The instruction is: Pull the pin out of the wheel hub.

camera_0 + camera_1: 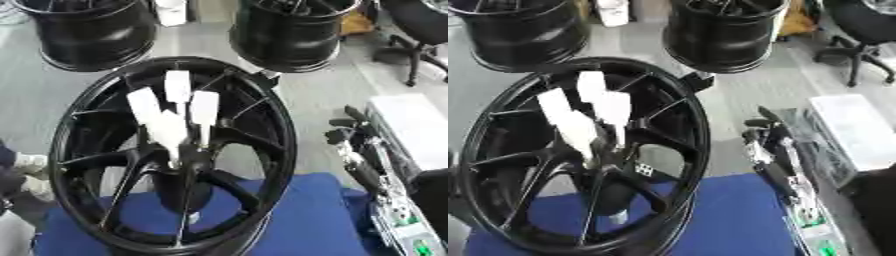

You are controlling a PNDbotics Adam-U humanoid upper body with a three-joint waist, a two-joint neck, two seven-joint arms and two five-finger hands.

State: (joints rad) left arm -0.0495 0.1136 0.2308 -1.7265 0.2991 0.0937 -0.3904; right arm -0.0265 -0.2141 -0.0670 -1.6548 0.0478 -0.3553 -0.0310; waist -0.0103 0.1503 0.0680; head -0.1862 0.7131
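Blue surface [315,220]: nearest me, the wheel hub lies flat on it, face up.

Right hand [776,150]: it shows at the right, beside the hub's rim and clear of it, dark fingers pointing up and away. They look relaxed and hold nothing that I can see.

Left hand: I cannot find it in either view.

Wheel hub [254,150]: black, many-spoked, its open face turned up, filling the middle of both views.

Pins [171,131]: several white pieces stand in a cluster at the hub's centre, fanning up and toward the far rim. Each looks like a flat white tab on a thin stem. I cannot tell which one the task means.

Key relation: the white cluster lies to the left of my right hand, past the near rim and inside the spokes. The long axis of each piece runs from the hub centre upward, so I judge the pull should follow that line.

Nearer hand: the right, since it is the only one showing.

Spare rims [289,35]: two more black rims stand on the floor beyond.
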